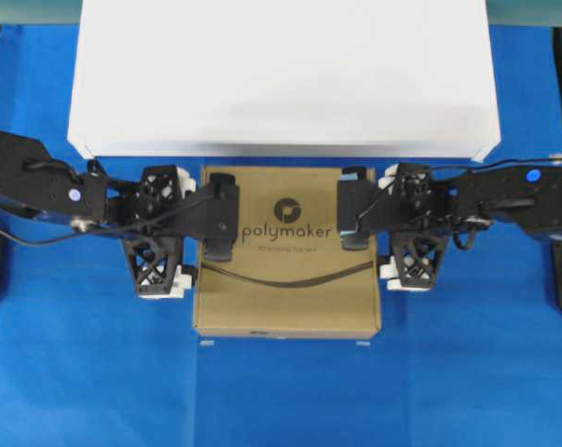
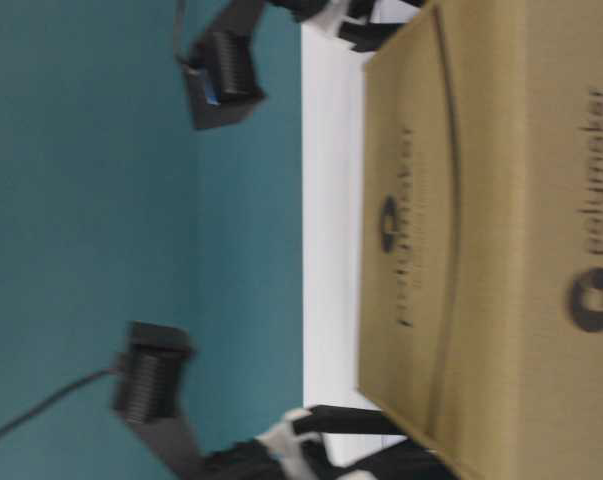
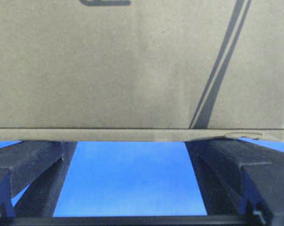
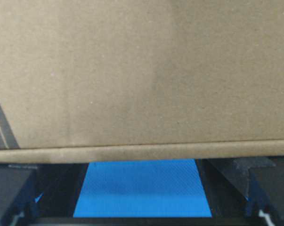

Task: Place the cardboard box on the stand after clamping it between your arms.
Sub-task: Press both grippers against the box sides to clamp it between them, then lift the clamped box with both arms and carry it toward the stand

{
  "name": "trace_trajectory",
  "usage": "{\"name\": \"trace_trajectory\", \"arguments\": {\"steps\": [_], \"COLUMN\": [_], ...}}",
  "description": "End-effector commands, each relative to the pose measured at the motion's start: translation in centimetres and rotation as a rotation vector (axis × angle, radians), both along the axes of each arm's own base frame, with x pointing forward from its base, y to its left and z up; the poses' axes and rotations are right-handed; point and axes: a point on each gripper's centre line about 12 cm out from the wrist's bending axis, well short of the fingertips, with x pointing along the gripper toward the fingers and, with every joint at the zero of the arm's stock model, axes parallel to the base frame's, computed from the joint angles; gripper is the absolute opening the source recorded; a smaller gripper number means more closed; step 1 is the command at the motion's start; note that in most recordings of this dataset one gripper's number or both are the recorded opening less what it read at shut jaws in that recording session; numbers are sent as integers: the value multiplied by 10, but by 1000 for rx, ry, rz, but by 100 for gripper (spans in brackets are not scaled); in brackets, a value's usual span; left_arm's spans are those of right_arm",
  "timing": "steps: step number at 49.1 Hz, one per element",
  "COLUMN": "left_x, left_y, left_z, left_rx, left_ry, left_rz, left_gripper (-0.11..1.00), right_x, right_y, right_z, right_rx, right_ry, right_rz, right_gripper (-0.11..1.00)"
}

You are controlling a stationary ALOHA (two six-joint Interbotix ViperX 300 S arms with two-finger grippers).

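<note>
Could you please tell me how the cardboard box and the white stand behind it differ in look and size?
The cardboard box is brown and printed with a dark logo and a curved line; the stand is plain white. The box is nearly square and much narrower, while the stand is a wide rectangle. Both are low with flat tops and rest on the blue cloth.

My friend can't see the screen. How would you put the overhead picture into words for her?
A flat brown cardboard box printed "polymaker" lies on a blue tablecloth, flanked by two black robot arms, the open left gripper and the open right gripper at its side edges. Just behind the box sits a wide white stand, with nothing on it.
</note>
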Motion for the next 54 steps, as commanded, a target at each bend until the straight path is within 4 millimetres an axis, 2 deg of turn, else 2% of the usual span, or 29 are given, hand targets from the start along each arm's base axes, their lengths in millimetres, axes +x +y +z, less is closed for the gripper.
{"name": "trace_trajectory", "arguments": {"steps": [1, 11, 16, 21, 37, 54], "left_x": [20, 19, 16, 15, 16, 19], "left_y": [-1, 0, 0, 1, 8, 34], "left_z": [55, 125, 152, 170, 160, 146], "left_rx": [11, 19, 20, 21, 21, 39], "left_ry": [-125, -159, -165, -173, -142, -102], "left_rz": [-9, 0, 4, 5, 26, 71], "left_gripper": [88, 88, 88, 88, 88, 88], "right_x": [23, 18, 16, 14, 15, 24], "right_y": [-1, 0, 1, 1, -3, -22], "right_z": [58, 118, 143, 158, 159, 150], "right_rx": [-8, -6, -2, -2, -9, -59], "right_ry": [-143, -120, -122, -129, -163, -178], "right_rz": [-2, 3, 4, 5, -1, 23], "right_gripper": [99, 98, 98, 98, 98, 98]}}
